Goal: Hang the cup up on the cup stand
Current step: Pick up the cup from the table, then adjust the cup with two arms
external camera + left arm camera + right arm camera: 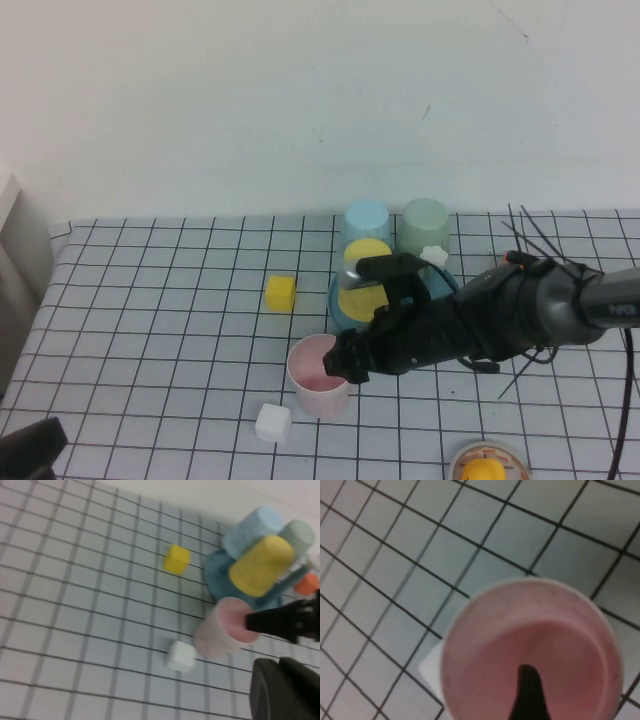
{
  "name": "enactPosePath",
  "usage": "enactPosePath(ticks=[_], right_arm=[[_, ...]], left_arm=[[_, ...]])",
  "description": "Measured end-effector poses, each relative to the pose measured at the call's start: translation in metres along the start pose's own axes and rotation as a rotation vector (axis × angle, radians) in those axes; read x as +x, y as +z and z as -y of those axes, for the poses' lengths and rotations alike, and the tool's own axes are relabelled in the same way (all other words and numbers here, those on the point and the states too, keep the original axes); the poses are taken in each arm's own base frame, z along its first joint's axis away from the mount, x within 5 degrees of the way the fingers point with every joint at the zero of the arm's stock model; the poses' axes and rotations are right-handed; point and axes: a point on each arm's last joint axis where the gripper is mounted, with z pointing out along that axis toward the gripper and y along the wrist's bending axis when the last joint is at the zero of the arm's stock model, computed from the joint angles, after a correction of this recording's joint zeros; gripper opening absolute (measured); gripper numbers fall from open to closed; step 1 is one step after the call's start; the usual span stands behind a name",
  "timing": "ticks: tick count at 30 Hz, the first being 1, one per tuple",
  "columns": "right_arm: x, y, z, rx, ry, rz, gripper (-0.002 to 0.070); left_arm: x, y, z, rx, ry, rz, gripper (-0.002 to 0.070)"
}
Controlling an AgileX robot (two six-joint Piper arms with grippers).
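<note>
Since the cup [319,388] stands mouth-up on the grid cloth just in front of the stand [342,302], it looks ready for a rim pinch: the right gripper [353,366] hovers at its rim, jaws spread wide, one finger dipping inside. Three cups already fill pegs. The left gripper [285,690] sits closed, parked well apart.

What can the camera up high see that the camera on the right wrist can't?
Of the two, only the high view shows the cup stand with yellow, blue and green cups on it, the yellow block, and the shut left gripper parked at the table's near left corner. Only the right wrist view looks straight down inside the cup. Both show the pink cup and the open right gripper at it.
</note>
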Motion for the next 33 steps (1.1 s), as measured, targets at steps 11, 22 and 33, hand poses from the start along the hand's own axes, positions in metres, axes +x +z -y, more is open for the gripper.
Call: enactPosePath(ticks=[11, 22, 33], right_arm=[[0.013, 0.015, 0.008, 0.010, 0.027, -0.045, 0.0221], [0.004, -0.002, -0.017, -0.092, -0.068, -0.052, 0.0025], [-0.021, -0.128, -0.126, 0.010, -0.638, 0.322, 0.0023]], left_arm=[[0.005, 0.000, 0.008, 0.079, -0.141, -0.057, -0.0001], [-0.008, -0.001, 0.012, 0.144, -0.286, 0.073, -0.0001], [-0.018, -0.008, 0.033, 0.437, -0.738, 0.054, 0.0517]])
